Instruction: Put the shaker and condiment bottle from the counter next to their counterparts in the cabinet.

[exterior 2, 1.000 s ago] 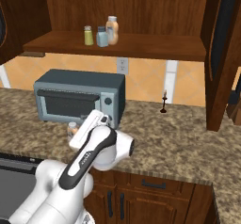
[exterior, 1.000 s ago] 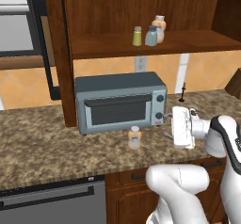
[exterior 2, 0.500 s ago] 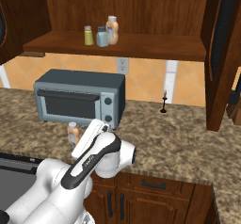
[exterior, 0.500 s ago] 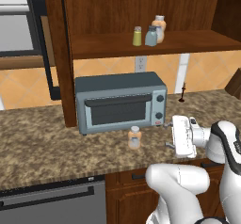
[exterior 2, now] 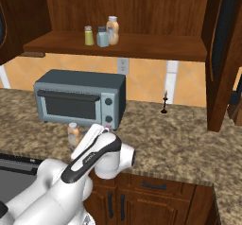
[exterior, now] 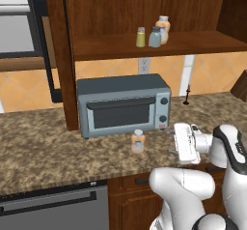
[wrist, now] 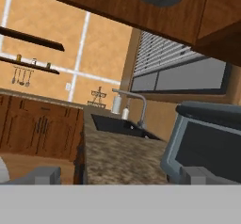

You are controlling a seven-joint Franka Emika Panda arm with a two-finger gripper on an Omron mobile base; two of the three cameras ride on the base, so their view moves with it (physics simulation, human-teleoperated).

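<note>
On the speckled counter (exterior: pixel 43 151) the orange condiment bottle (exterior: pixel 138 141) (exterior 2: pixel 73 134) with a white cap stands upright in front of the toaster oven. My gripper (exterior: pixel 171 141) hovers to its right at about bottle height, pointing left, open and empty, apart from the bottle. In the hand view my gripper (wrist: pixel 120 178) shows both fingertips (wrist: pixel 44 173) wide apart with nothing between them. Up in the cabinet (exterior: pixel 193 40) the yellow-green shaker (exterior: pixel 140 37) (exterior 2: pixel 89 35) stands beside the blue-grey shaker (exterior: pixel 155 37) (exterior 2: pixel 102 37) and a second orange bottle (exterior: pixel 163 29) (exterior 2: pixel 112 30).
A grey-blue toaster oven (exterior: pixel 123 103) (exterior 2: pixel 80 101) (wrist: pixel 207 138) sits on the counter just behind the bottle. A small dark stand (exterior: pixel 186 96) (exterior 2: pixel 164 103) is at the back wall. A sink with a faucet (wrist: pixel 127 108) lies far along the counter.
My hand has come down a little toward the counter on the bottle's right. The jaws stayed open; the bottle and shelf items have not moved.
</note>
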